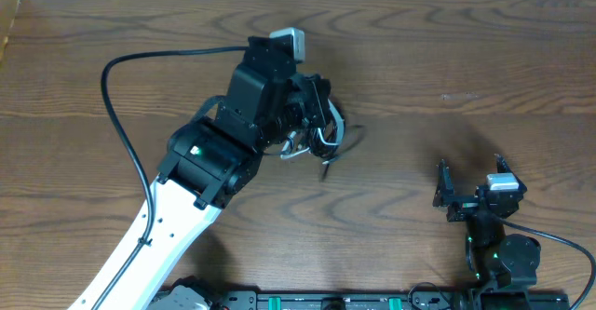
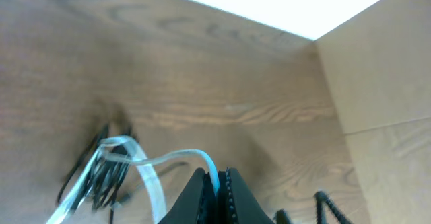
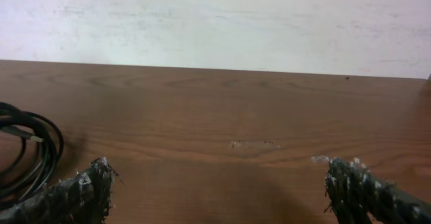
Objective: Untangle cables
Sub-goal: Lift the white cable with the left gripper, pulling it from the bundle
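Note:
A tangle of cables (image 1: pixel 321 144), black cords with a white one, hangs at my left gripper (image 1: pixel 317 116) near the table's middle. In the left wrist view my left gripper (image 2: pixel 217 183) is shut on the white cable (image 2: pixel 168 160). The white cable loops left to a bundle of black cables (image 2: pixel 101 173). My right gripper (image 1: pixel 441 187) is open and empty at the front right, apart from the tangle. In the right wrist view its fingers (image 3: pixel 225 194) are spread wide, and a loop of black cable (image 3: pixel 37 146) shows at the far left.
The brown wooden table (image 1: pixel 447 59) runs to a white edge at the back. The left arm's thick black lead (image 1: pixel 110 105) arcs over the table's left side. A raised wooden side wall (image 2: pixel 377 83) shows in the left wrist view.

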{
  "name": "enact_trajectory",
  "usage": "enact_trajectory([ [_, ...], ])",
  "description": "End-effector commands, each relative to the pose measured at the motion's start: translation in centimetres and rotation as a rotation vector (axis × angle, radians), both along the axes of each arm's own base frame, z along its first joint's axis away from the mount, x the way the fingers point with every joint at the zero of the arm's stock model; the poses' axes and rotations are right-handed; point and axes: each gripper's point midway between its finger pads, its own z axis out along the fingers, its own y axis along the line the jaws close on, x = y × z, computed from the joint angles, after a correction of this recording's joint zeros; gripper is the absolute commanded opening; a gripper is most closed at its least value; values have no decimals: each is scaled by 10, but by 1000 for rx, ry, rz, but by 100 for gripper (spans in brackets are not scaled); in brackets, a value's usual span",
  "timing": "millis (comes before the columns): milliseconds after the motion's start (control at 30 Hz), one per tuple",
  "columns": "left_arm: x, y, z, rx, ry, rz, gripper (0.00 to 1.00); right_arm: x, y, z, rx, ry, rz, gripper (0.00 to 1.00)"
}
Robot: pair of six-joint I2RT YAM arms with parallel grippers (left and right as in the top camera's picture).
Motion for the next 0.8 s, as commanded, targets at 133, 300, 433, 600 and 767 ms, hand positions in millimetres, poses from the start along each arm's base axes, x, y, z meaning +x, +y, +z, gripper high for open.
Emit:
enact_trajectory([
  [133,-6,7,56,-79,-163,-1,8,0,-1,0,-7,-1,-5,99],
  [300,-5,13,39,-8,-131,11,8,0,-1,0,-7,-1,-5,99],
  [433,-2,27,5,100,-41,75,8,0,-1,0,-7,-1,-5,99],
  [600,-2,17,-10,98,19,40,8,0,-1,0,-7,-1,-6,99],
  [767,-3,-7,42,-76,-126,-57,7,0,-1,0,-7,-1,-6,99],
])
